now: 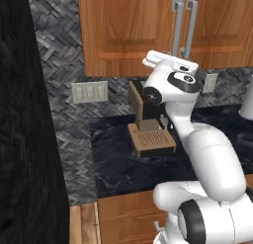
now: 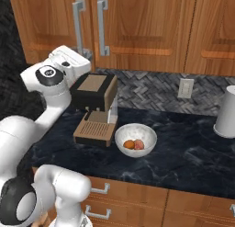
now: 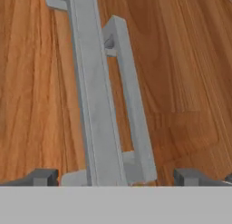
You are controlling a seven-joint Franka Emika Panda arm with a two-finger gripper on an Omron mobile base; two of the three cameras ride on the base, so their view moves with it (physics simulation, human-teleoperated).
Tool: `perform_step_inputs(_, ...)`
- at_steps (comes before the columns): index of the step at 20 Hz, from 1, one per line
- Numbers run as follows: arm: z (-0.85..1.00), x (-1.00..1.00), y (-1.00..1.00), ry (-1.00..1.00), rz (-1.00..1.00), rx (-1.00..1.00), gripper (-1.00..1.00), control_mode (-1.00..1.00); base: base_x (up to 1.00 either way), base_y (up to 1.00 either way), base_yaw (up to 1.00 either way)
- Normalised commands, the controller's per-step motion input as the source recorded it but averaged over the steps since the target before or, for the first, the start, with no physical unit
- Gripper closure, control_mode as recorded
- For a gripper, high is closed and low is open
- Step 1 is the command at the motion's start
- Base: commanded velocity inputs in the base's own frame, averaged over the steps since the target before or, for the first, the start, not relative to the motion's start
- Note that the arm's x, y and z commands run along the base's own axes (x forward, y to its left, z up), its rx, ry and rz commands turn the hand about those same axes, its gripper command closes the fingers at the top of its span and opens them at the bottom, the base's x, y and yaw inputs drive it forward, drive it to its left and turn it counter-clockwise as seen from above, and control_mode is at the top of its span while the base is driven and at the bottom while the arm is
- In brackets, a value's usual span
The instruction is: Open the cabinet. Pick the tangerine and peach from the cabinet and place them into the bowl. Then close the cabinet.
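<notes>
The cabinet (image 2: pixel 137 24) has both wooden doors closed, and its two silver bar handles (image 2: pixel 79 26) hang side by side. My gripper (image 2: pixel 86 53) is raised to the handles' lower ends. In the hand view the gripper (image 3: pixel 117 177) stands open, one dark fingertip (image 3: pixel 43 177) on each side of the two handles (image 3: pixel 93 105), with the door (image 3: pixel 181 82) right behind. In the left base view the gripper (image 1: pixel 182 54) meets the handles (image 1: pixel 176 25). The speckled bowl (image 2: pixel 124 134) sits on the counter and holds the tangerine (image 2: pixel 129 144) and the peach (image 2: pixel 139 145).
A brown coffee machine (image 2: pixel 94 106) stands on the dark marble counter (image 2: pixel 193 148) just left of the bowl, under my arm. A white canister (image 2: pixel 226 112) stands at the far right. Wooden drawers (image 2: pixel 137 198) run below the counter. A dark wall (image 1: pixel 24 139) rises at the left.
</notes>
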Motion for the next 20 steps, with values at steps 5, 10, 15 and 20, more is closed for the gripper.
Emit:
perform_step_inputs(5, 0.00, 1.00, -0.88, 0.09, 0.00, 0.26, -1.00, -1.00, 0.00, 0.00, 0.00)
perform_step_inputs(10, 0.00, 1.00, -0.77, 0.12, 0.00, 0.26, -1.00, -1.00, 0.00, 0.00, 0.00)
perform_step_inputs(15, -0.27, 1.00, -0.82, 0.06, 0.12, 0.21, -1.00, -1.00, 0.00, 0.00, 0.00)
perform_step_inputs(20, -0.44, 0.97, -0.30, -0.02, 0.01, -0.02, -1.00, -1.00, 0.00, 0.00, 0.00)
